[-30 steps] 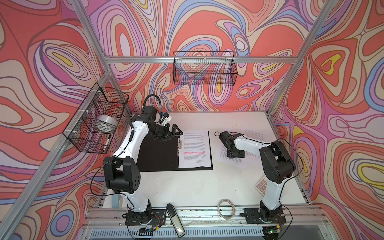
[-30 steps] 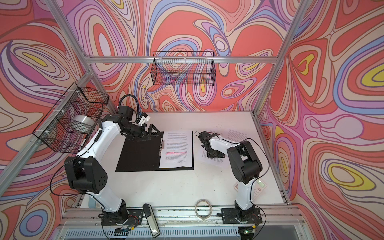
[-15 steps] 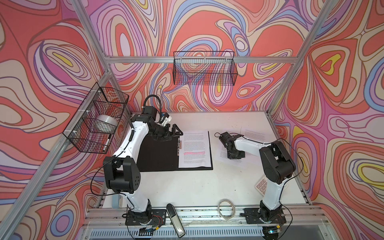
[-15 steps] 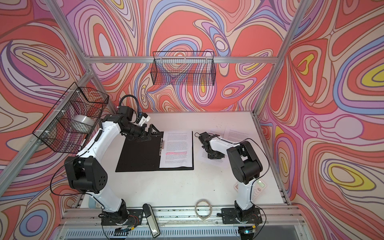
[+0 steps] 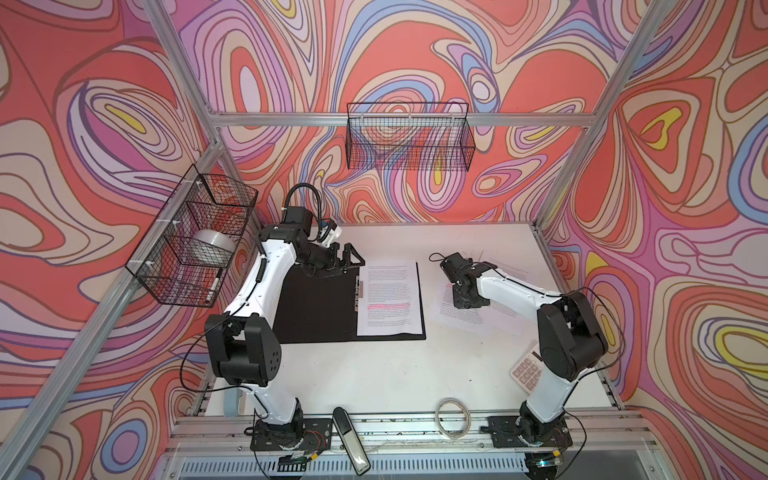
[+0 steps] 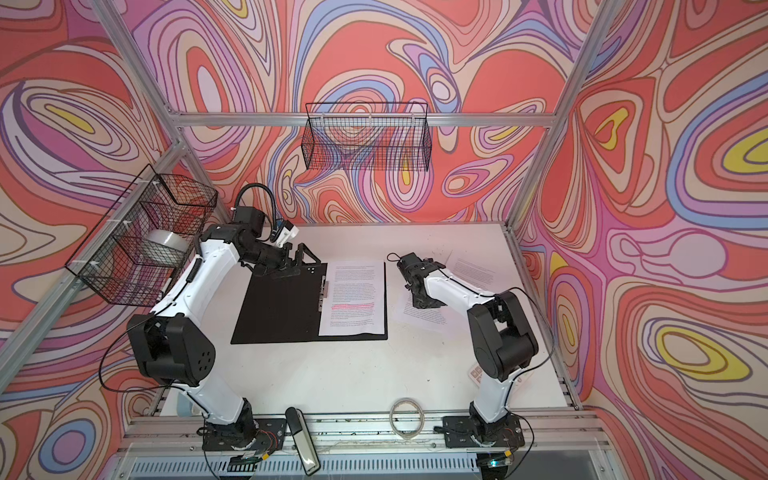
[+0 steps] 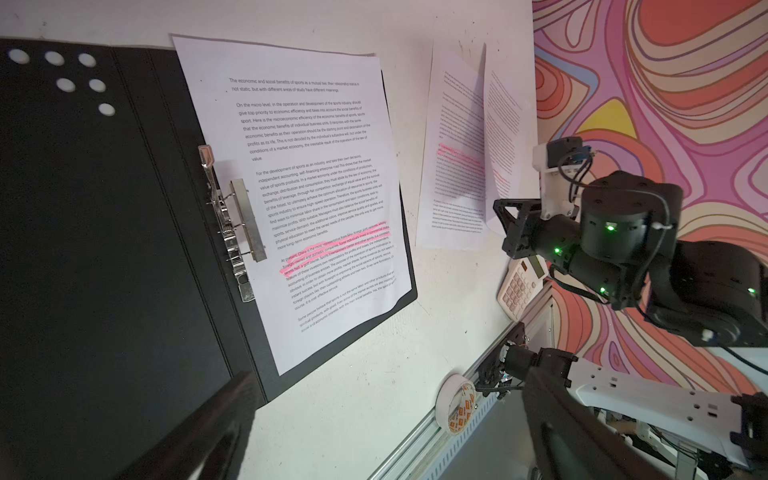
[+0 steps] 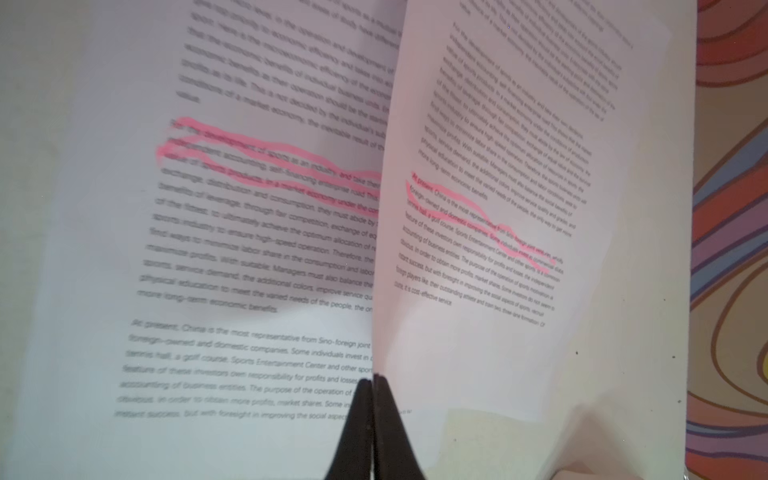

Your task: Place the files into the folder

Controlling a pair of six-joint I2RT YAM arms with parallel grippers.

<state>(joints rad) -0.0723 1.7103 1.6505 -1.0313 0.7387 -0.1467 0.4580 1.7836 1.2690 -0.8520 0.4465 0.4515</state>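
1. Overhead, in both top views: right gripper down on the loose files, just right of the open folder; left gripper spread wide above the folder's far edge. Nearer arm for the files, by the look of it: the right.
2. Left wrist: one sheet already lying on the folder's right half, beside the metal clip; long axes of files and folder roughly parallel.
3. Right wrist: right gripper pinched shut on the lifted edge of one of the files; white, dense black print, pink highlighting.
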